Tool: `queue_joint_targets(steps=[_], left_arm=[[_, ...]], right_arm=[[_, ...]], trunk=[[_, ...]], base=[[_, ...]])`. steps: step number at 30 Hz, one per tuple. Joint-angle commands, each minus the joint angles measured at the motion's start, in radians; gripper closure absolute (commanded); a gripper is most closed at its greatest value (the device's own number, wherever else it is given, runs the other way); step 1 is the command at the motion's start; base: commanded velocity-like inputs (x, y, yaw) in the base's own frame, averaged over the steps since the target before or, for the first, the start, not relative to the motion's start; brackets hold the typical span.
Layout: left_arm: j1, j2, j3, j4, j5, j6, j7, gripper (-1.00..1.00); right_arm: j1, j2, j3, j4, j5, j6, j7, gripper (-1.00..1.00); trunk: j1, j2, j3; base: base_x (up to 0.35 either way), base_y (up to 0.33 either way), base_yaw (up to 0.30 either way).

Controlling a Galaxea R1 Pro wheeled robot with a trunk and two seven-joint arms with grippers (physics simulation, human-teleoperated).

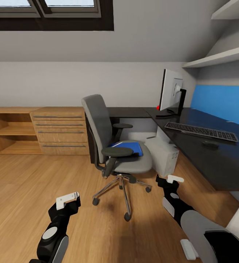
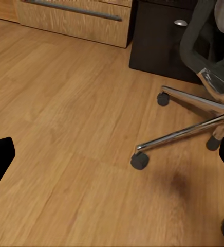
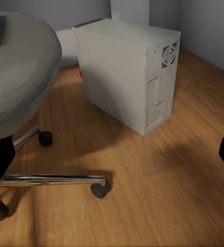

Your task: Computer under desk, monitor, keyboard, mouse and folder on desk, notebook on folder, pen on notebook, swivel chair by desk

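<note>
Ahead of both tools, folder point(image 1: 129, 147) on swivel chair point(image 1: 112, 146) seat

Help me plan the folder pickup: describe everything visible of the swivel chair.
The swivel chair stands upright on the wood floor beside the desk, its back toward the camera's left. It has grey upholstery, a tall back, oval black armrests and a chrome five-star base on dark casters. The blue folder lies flat on its seat.
</note>
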Motion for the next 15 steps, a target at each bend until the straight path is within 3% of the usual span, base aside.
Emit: queue_joint_targets(steps=[1,6,15], left_arm=[[-0.001,0.000,-0.001,-0.001,0.009,0.003,0.008,-1.00],[-0.001,0.001,-0.001,-0.002,0.008,0.003,0.008,-1.00],[-0.001,0.001,-0.001,-0.002,0.008,0.003,0.008,-1.00]], right_arm=[[-0.001,0.000,0.004,0.001,-0.007,-0.004,-0.001,-1.00],[-0.001,0.001,0.004,0.002,-0.008,-0.004,-0.001,-1.00],[-0.001,0.000,0.003,0.002,-0.008,-0.003,-0.001,-1.00]], trunk=[[0.000,0.000,-0.001],[0.000,0.000,-0.001],[0.000,0.000,-0.001]], base=[[0.070,0.000,0.000],[0.081,0.000,0.000],[0.218,0.000,0.000]])
